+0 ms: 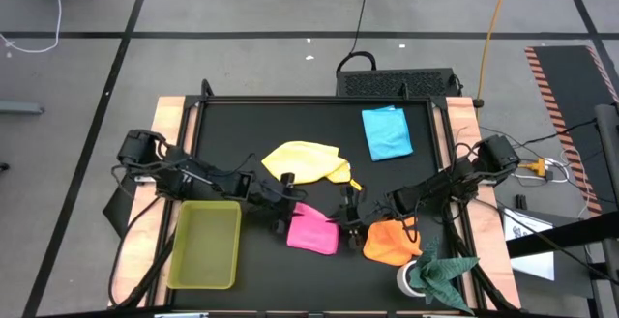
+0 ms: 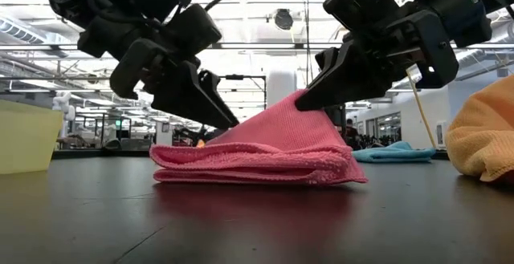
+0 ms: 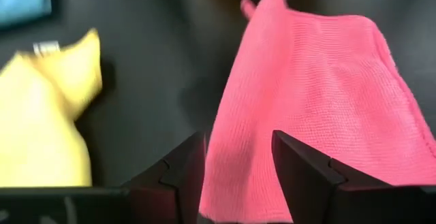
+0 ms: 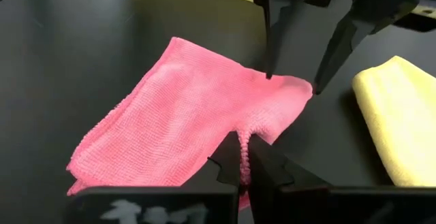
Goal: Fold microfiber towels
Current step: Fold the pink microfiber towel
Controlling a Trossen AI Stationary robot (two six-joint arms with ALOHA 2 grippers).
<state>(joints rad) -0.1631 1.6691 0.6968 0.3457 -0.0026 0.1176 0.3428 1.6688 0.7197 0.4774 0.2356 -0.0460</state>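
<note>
The pink towel (image 1: 312, 233) lies folded in several layers on the black table top, near the front middle. My right gripper (image 4: 244, 142) is shut on it from the table's right. My left gripper (image 3: 238, 146) is open on the towel's left side, with a fingertip on either side of one corner (image 4: 293, 84). I cannot tell whether the tips touch it. The yellow towel (image 1: 305, 160) lies crumpled behind the pink one. The light blue towel (image 1: 387, 132) lies at the far right. The orange towel (image 1: 392, 243) lies in a heap at the near right. My right gripper pinches a small bunch of the pink towel's top layer (image 4: 251, 130) between its two fingers, near the towel's right edge. The fingers slant down from the table's right. The pinched part rises into a peak (image 2: 301, 102). The other layers lie flat on the table.
A translucent yellow-green tray (image 1: 205, 245) stands at the near left, beside my left arm. A green-leaved plant in a white pot stands at the near right corner. Bare black table shows at the far left and between the yellow and blue towels.
</note>
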